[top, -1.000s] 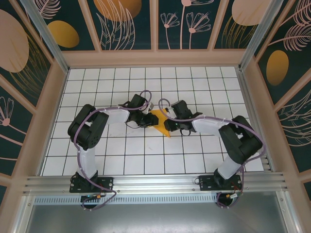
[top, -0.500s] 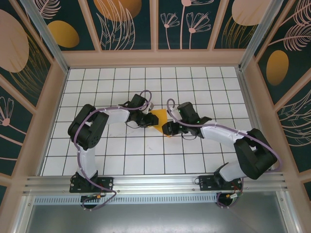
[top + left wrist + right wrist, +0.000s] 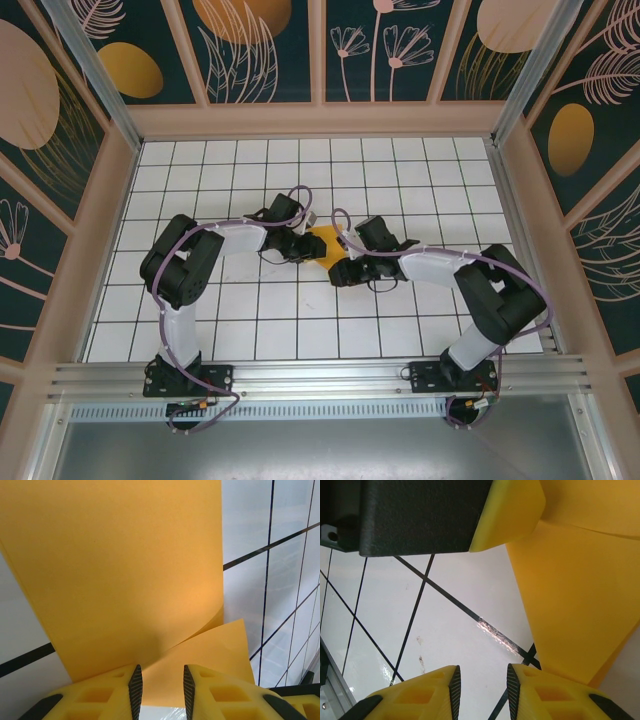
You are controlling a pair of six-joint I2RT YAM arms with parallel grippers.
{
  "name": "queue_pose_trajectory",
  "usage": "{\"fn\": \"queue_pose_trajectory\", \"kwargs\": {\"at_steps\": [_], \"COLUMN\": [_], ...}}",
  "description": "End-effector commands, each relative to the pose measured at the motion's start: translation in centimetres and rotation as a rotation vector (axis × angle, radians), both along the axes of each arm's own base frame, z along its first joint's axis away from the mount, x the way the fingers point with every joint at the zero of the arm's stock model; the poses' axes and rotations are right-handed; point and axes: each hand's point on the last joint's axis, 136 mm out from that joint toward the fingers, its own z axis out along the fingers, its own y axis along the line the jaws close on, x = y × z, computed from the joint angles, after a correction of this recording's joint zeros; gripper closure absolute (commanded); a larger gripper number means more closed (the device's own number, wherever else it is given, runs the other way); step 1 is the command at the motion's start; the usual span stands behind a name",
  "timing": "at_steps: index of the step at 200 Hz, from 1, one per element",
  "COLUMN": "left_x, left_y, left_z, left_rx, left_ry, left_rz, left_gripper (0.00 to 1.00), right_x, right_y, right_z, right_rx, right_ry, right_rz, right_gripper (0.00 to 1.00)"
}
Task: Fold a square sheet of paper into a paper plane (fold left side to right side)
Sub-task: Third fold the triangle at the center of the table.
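Note:
The square sheet of paper is bright orange and lies mid-table between my two grippers, partly covered by them. In the left wrist view the paper is doubled over, an upper layer curling above a lower flap. My left gripper sits at the sheet's left edge, partly closed, and the lower flap reaches in between its fingers. My right gripper is at the sheet's near right corner, open over bare white table. There the paper lies just right of its right finger.
A yellow finger of the left gripper and its black body hang close above and ahead of the right gripper. The white gridded table is walled on three sides, with an aluminium rail along the near edge.
The right arm's elbow swung out to the right and came back in. Its gripper has moved to the paper's near right corner and now covers more of the sheet. The left arm has held still.

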Motion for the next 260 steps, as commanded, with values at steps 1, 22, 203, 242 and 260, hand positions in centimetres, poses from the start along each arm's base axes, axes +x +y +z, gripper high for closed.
{"fn": "queue_pose_trajectory", "kwargs": {"at_steps": [1,22,203,242,260], "left_x": [-0.4,-0.4,-0.2,-0.2,-0.2], "left_y": [1.8,1.8,2.5,2.6,2.5], "left_z": [-3.8,-3.8,-4.5,-4.9,-4.8], "left_rx": [0.134,0.134,0.179,0.189,0.187], "left_ry": [0.020,0.017,0.015,0.018,0.018], "left_rz": [0.011,0.011,0.024,0.028,0.027], "left_gripper": [0.68,0.68,0.68,0.69,0.69], "right_x": [0.4,0.3,-2.7,-4.3,-4.4], "right_y": [0.2,-0.1,-3.0,-4.2,-4.7], "right_z": [0.0,-0.7,-4.2,-4.5,-4.0], "right_rx": [-0.016,-0.037,-0.132,-0.148,-0.145], "right_ry": [0.001,0.017,0.191,0.230,0.222], "right_rz": [-0.009,-0.013,-0.082,-0.100,-0.116], "right_gripper": [0.67,0.68,0.75,0.78,0.79]}}
